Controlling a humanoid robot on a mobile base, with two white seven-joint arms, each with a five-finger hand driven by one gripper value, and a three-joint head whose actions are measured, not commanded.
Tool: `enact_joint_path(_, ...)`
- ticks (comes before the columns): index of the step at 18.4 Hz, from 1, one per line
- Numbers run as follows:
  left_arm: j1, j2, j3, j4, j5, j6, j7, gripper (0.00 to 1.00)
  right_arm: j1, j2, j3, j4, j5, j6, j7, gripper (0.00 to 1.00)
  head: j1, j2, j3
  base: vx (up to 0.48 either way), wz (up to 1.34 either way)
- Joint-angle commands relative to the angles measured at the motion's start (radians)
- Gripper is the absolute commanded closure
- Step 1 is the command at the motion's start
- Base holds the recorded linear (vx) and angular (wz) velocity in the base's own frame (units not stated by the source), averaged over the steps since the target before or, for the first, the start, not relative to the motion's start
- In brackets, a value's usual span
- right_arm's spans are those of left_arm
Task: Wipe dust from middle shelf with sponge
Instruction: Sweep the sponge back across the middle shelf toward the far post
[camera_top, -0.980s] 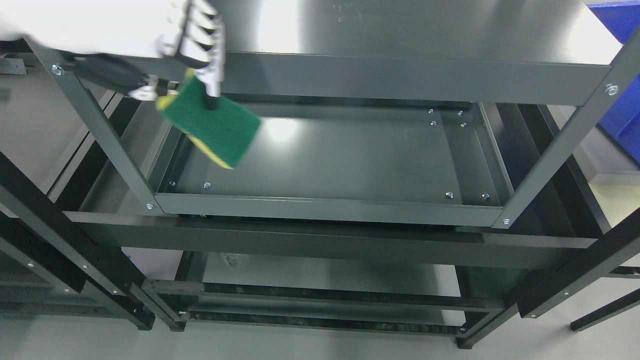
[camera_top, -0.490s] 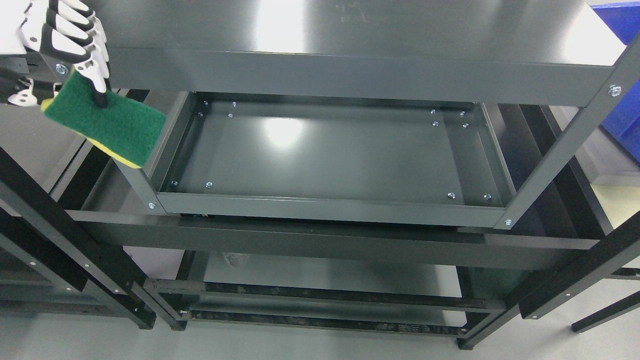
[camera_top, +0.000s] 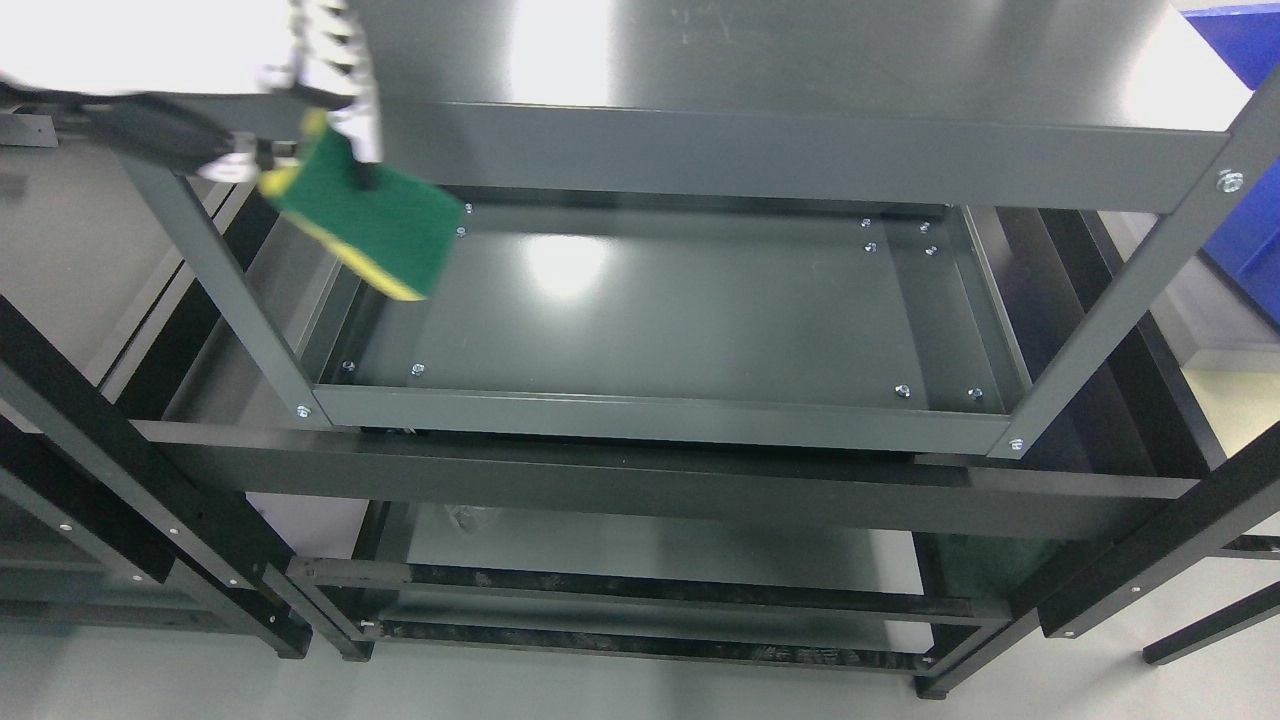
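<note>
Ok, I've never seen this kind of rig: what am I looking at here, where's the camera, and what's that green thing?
The picture comes from a camera on a humanoid robot's head, looking down at a dark metal rack. The metal fingers at the upper left are the robot's left hand. It grips a green sponge with a yellow underside, held tilted in front of the upper shelf's front edge, at the left; it is not touching the middle shelf. The shelf looks bare apart from its screws. The right hand is not in view.

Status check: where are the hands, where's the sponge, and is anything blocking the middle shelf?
Left hand shut on sponge; right hand not in view. Sponge in front of upper shelf's front edge, at left, not touching middle shelf. Nothing on shelf.
</note>
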Motion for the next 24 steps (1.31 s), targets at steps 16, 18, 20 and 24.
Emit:
enact_joint_path(16, -0.216, -0.757, -0.377, 0.435, -0.266, 0.139, 0.313, 1.00, 0.000, -0.017, 0.000, -0.017, 0.000, 0.000, 0.000, 0.00, 0.0000, 0.000, 0.000, 0.000, 0.00)
enact_joint_path(18, -0.216, -0.757, -0.446, 0.435, -0.252, 0.163, 0.360, 0.99, 0.000, -0.017, 0.000, -0.017, 0.000, 0.000, 0.000, 0.00, 0.0000, 0.000, 0.000, 0.000, 0.00)
enact_joint_path(20, -0.215, -0.757, -0.499, 0.435, -0.229, 0.190, 0.402, 0.99, 0.000, -0.017, 0.000, -0.017, 0.000, 0.000, 0.000, 0.00, 0.0000, 0.000, 0.000, 0.000, 0.00)
enact_joint_path(24, -0.207, -0.757, -0.510, 0.431, -0.121, 0.193, 0.454, 1.00, 0.000, -0.017, 0.000, -0.017, 0.000, 0.000, 0.000, 0.00, 0.0000, 0.000, 0.000, 0.000, 0.00)
